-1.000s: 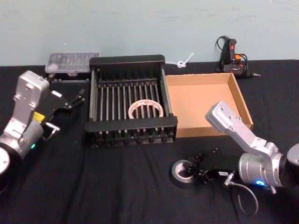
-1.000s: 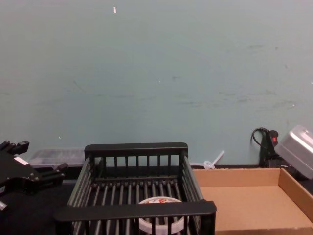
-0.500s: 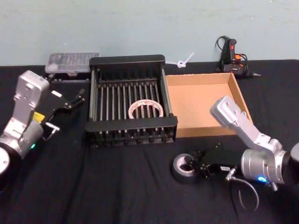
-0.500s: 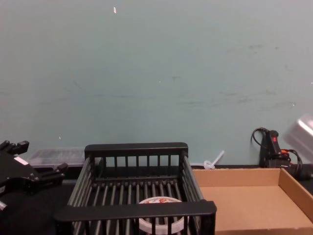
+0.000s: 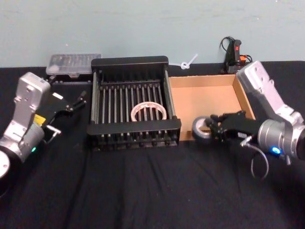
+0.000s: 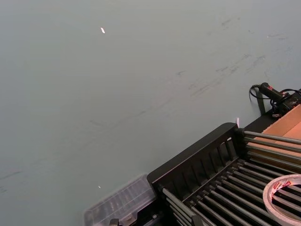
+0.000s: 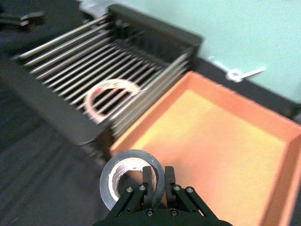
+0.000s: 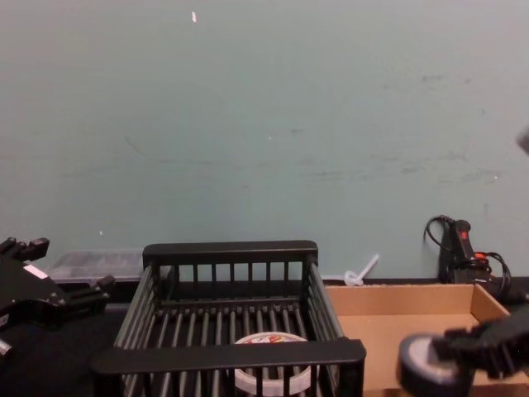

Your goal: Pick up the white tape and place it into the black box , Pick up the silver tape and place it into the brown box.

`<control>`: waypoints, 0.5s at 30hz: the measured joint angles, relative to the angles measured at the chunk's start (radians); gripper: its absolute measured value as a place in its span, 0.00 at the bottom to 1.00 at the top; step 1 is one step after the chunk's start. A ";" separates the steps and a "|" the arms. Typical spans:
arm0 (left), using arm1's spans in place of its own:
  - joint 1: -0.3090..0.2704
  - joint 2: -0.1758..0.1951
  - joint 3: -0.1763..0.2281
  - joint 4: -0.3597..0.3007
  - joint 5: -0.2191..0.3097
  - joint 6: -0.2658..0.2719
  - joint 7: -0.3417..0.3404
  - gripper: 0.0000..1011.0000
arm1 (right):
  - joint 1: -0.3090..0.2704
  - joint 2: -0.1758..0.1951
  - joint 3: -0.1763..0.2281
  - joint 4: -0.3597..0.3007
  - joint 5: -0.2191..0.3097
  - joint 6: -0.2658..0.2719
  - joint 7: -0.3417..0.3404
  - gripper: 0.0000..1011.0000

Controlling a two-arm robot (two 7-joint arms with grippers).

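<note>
The white tape (image 5: 148,111) with red marks lies flat on the floor of the black box (image 5: 129,63), also seen in the chest view (image 8: 267,375) and left wrist view (image 6: 285,197). My right gripper (image 5: 214,129) is shut on the silver tape (image 5: 202,130), holding it in the air over the front left corner of the brown box (image 5: 206,102). In the right wrist view the fingers (image 7: 150,181) pinch the rim of the silver tape (image 7: 130,180). The chest view shows the silver tape (image 8: 423,369) above the brown box (image 8: 413,299). My left gripper (image 5: 74,104) hovers open left of the black box.
A clear plastic case (image 5: 74,64) lies behind the black box on the left. A glue gun (image 5: 235,55) with a cable and a white zip tie (image 5: 187,62) sit at the back by the wall. Black cloth covers the table (image 5: 143,191).
My right gripper lifted the silver tape off the table and carried it back toward the brown box's front left corner. The left arm stayed still.
</note>
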 joint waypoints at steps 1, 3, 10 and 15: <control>0.000 0.000 0.000 0.000 0.000 0.000 0.000 0.99 | 0.006 -0.004 0.004 0.005 -0.003 0.000 -0.004 0.16; 0.000 0.000 0.000 0.000 0.000 0.000 0.000 0.99 | 0.022 -0.015 0.013 0.021 -0.011 0.002 -0.015 0.16; 0.000 0.000 0.000 0.000 0.000 0.000 0.000 0.99 | 0.072 -0.049 0.030 0.082 -0.037 0.006 -0.034 0.16; 0.000 0.000 0.000 0.000 0.000 0.000 0.000 0.99 | 0.106 -0.077 0.033 0.134 -0.058 0.010 -0.040 0.16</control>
